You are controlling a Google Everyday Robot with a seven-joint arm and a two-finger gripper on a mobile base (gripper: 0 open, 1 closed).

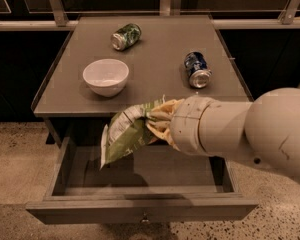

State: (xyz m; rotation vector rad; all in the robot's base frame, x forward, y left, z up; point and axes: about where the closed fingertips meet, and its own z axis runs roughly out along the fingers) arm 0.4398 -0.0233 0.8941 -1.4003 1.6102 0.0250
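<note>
Camera view: the gripper [157,121] hangs over the open drawer [140,206], just below the table's front edge, its fingers pinched together on the upper right corner of a green chip bag [124,138]. The bag droops toward eight o'clock from the grip, clear of the drawer floor. It looks light, crinkly and soft, easily crushed; a gathered corner or seam seems the soundest hold. On the table [160,91], a white bowl [106,76] sits at eleven o'clock of the bag, a blue can [197,69] at one o'clock, and a green can [126,36] farther back.
</note>
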